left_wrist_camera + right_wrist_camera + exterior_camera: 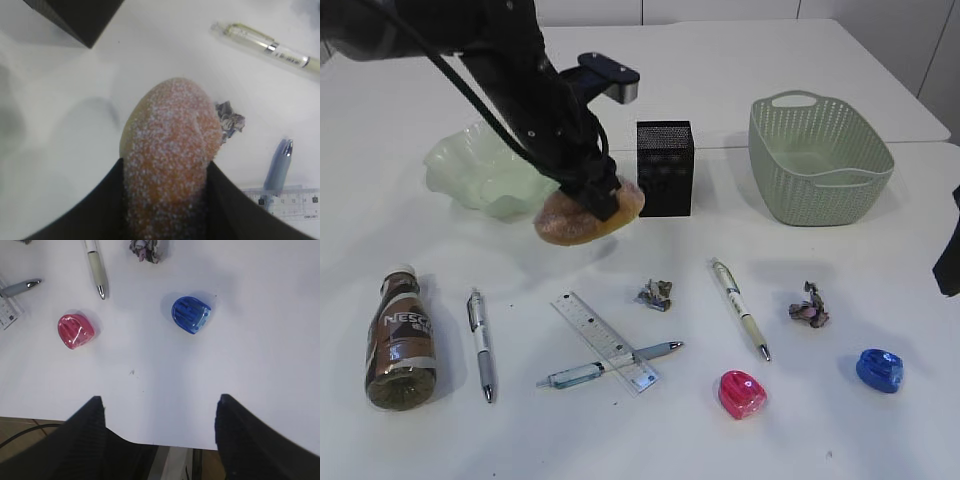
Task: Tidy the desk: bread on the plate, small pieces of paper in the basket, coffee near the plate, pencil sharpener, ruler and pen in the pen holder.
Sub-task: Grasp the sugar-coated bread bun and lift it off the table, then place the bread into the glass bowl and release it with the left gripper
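Observation:
My left gripper [592,195] is shut on the sugared bread [588,215], which hangs above the table just right of the green glass plate [470,170]. From the left wrist, the bread [172,145] fills the gap between the dark fingers. The coffee bottle [400,335] lies at the front left. Three pens [481,343] [610,366] [740,307], a clear ruler [606,341], two paper scraps [655,294] [809,307] and a pink [742,393] and a blue pencil sharpener [879,369] lie in front. My right gripper [160,405] stands open and empty over the front edge, near the blue sharpener [190,315].
The black mesh pen holder [665,168] stands right behind the held bread. The green basket [820,155] sits at the back right. The table's front edge [165,446] runs under my right gripper.

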Controlling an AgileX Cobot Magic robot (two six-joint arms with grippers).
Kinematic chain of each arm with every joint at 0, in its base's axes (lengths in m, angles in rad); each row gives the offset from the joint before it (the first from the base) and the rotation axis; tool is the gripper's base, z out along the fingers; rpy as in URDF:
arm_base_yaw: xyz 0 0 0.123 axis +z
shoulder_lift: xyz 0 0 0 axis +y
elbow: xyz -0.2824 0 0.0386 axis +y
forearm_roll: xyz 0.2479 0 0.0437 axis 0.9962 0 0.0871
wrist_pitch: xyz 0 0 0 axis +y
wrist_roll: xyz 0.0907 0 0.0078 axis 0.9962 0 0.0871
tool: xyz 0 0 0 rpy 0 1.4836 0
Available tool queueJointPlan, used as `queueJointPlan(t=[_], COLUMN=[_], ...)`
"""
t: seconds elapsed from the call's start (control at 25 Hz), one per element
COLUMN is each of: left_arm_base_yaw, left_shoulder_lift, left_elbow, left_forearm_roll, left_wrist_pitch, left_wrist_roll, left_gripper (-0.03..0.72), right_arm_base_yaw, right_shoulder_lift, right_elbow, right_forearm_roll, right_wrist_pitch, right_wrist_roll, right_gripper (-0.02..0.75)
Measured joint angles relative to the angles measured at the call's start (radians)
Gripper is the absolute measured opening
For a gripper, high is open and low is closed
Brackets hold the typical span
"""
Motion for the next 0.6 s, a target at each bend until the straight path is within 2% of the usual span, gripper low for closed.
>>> queueJointPlan(t=[0.4, 0.6], left_arm_base_yaw=[0.013, 0.043], left_shoulder_lift=[-0.022, -0.025], left_elbow=[-0.287, -0.384], left_forearm_roll=[0.000, 0.070], left_wrist_pitch=[0.147, 0.161], left_wrist_roll=[-0.032, -0.086], left_gripper=[0.271, 0.271], right_arm_base_yaw=[0.000, 0.000], right_shoulder_lift=[0.000, 0.000], right_elbow=[0.000, 0.000], right_forearm_roll=[-0.008, -0.010], right_wrist_pitch=[-0.043, -0.063], right_wrist_roll=[0.000, 0.000], right_gripper=[0.533, 0.533])
